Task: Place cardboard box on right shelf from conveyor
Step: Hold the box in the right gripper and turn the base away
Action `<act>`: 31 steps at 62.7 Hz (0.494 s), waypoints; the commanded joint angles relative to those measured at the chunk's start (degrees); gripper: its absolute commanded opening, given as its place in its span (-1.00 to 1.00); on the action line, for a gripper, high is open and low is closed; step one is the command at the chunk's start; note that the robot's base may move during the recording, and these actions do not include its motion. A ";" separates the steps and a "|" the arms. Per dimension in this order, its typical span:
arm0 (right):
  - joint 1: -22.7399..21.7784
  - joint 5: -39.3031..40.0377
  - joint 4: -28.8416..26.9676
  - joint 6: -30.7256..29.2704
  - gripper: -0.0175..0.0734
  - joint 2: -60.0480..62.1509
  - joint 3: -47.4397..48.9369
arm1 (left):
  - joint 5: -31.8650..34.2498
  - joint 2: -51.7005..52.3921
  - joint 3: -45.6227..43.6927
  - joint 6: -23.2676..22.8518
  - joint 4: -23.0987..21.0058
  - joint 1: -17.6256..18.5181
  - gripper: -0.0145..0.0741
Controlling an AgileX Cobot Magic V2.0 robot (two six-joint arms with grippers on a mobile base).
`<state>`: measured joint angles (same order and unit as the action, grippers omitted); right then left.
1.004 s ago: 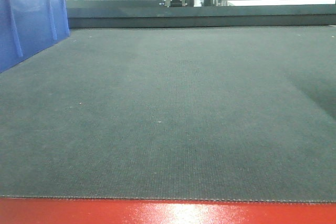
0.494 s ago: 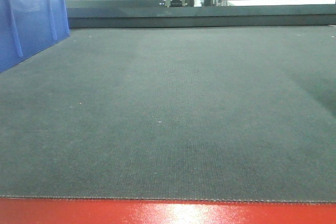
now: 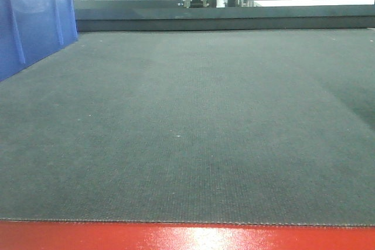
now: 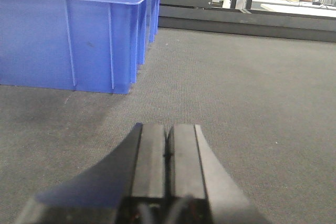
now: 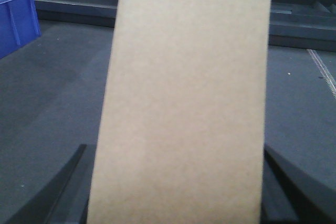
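The plain tan cardboard box (image 5: 184, 93) fills the right wrist view, standing tall and slightly tilted. My right gripper (image 5: 173, 153) is shut on it, with a dark finger (image 5: 71, 182) against its left side and another against its right side. The conveyor (image 3: 187, 115) is a wide dark-grey belt with a glossy red front edge (image 3: 187, 237); the front view shows no box on it. My left gripper (image 4: 168, 129) hovers low over the belt, shut, with its pads together and nothing between them. The right shelf is out of view.
A large blue plastic bin (image 4: 73, 30) stands on the belt to the left of my left gripper, also at the left edge of the front view (image 3: 29, 21). A dark raised rail (image 3: 222, 21) borders the belt's far side, with frames and desks behind.
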<state>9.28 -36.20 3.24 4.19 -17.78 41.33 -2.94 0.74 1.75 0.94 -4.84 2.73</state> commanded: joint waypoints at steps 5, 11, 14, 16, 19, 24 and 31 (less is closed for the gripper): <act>-0.41 5.75 0.54 -0.42 -0.29 -0.53 1.67 | 5.19 0.66 -0.21 -0.29 -0.37 -0.11 -0.94; -0.41 5.75 0.54 -0.42 -0.29 -0.53 1.67 | 5.19 0.66 -0.21 -0.29 -0.37 -0.11 -0.94; -0.41 5.75 0.54 -0.42 -0.29 -0.53 1.67 | 5.19 0.66 -0.21 -0.29 -0.37 -0.11 -0.94; -0.41 5.75 0.54 -0.42 -0.29 -0.57 1.67 | 5.19 0.66 -0.21 -0.29 -0.37 -0.11 -0.94; -0.41 5.75 0.54 -0.42 -0.29 -0.57 1.67 | 5.19 0.66 -0.21 -0.29 -0.37 -0.11 -0.94; -0.41 5.75 0.54 -0.42 -0.29 -0.63 1.67 | 5.19 0.66 -0.21 -0.29 -0.37 -0.11 -0.94; -0.41 5.75 0.54 -0.42 -0.29 -0.63 1.67 | 5.19 0.66 -0.21 -0.29 -0.37 -0.11 -0.94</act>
<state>9.28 -36.20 3.11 4.19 -17.78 41.33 -2.94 0.74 1.75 0.94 -4.84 2.73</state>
